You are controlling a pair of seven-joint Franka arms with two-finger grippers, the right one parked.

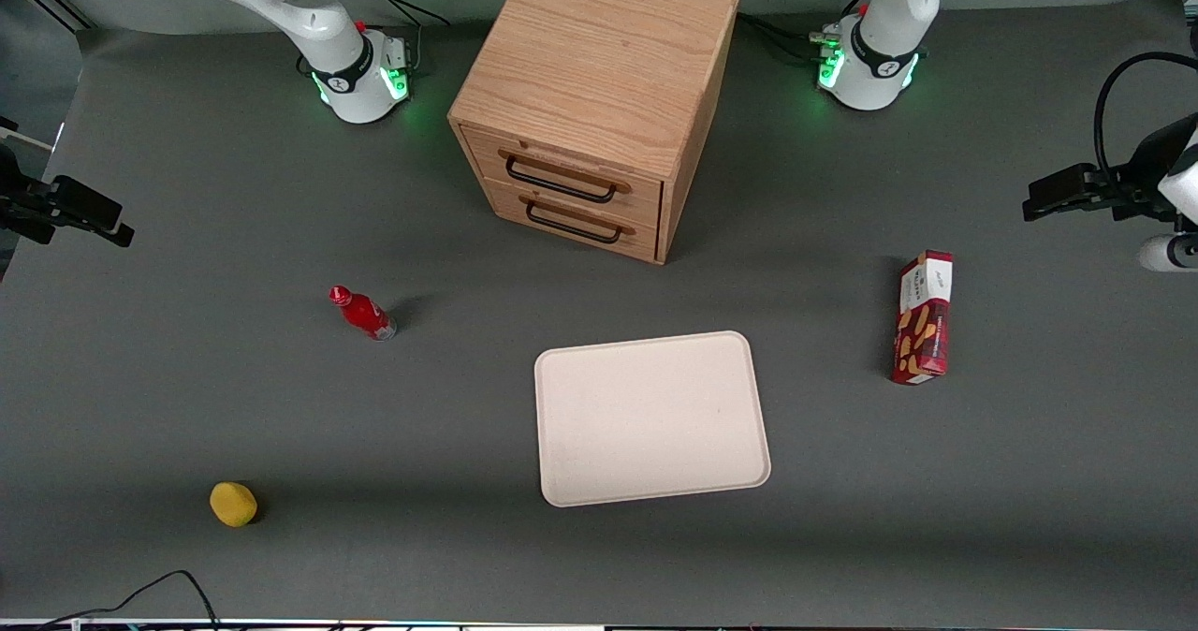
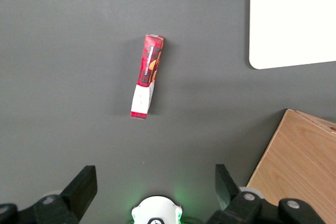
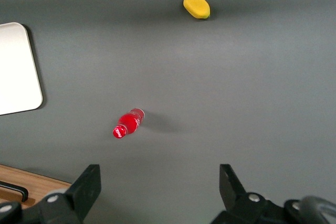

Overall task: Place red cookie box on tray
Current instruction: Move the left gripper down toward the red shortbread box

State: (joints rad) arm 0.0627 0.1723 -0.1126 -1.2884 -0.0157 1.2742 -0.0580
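Note:
The red cookie box (image 1: 924,317) stands on a long narrow side on the grey table, its white label end farther from the front camera. It is apart from the cream-white tray (image 1: 652,418), toward the working arm's end of the table. The tray lies flat with nothing on it, in front of the drawer cabinet. My left gripper (image 1: 1039,202) hangs high above the table edge at the working arm's end, well clear of the box. In the left wrist view the gripper (image 2: 153,182) is open and empty, with the box (image 2: 148,75) and a corner of the tray (image 2: 294,19) below it.
A wooden two-drawer cabinet (image 1: 590,97) stands farther from the front camera than the tray. A small red bottle (image 1: 363,313) and a yellow lemon-like object (image 1: 233,504) sit toward the parked arm's end. The working arm's base (image 1: 869,65) stands beside the cabinet.

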